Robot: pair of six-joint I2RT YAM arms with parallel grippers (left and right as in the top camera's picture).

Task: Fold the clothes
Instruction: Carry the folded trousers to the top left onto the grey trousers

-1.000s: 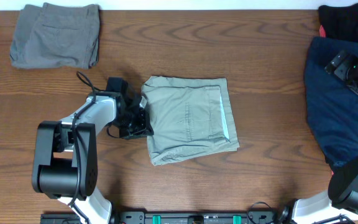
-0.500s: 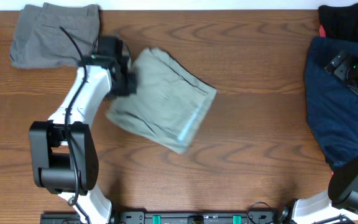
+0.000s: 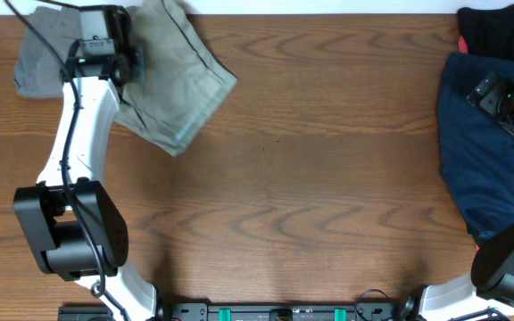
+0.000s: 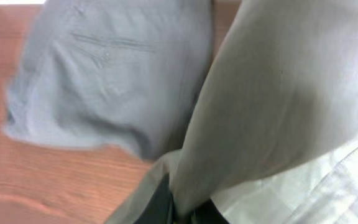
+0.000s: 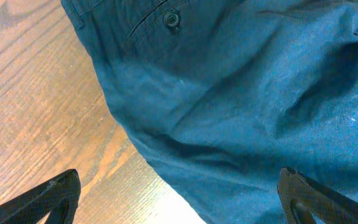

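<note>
The folded pale khaki-beige cotton shorts [image 3: 181, 89] hang skewed above the far left corner of the brown wooden surface [image 3: 328, 187], one corner pointing toward the middle. The left gripper [image 3: 125, 61] is clamped together on their left edge. In the left wrist view its dark fingers [image 4: 160, 205] pinch a fold of the khaki cloth [image 4: 284, 99], with paler lining showing below.

Just beside it, further left, lie the folded grey shorts [image 3: 34, 67], their welt pocket [image 4: 114, 45] facing up. The khaki edge reaches over them, and the white left arm [image 3: 74, 134] crosses between the two.

Well apart, on the far right, a navy-blue garment [image 3: 471, 169] is spread out, with a button [image 5: 171, 19] showing on it close up. A black garment [image 3: 496, 31] is bunched behind it at the back edge. The right gripper [image 3: 507, 94] hovers over the navy cloth with its jaws wide apart, holding nothing.
</note>
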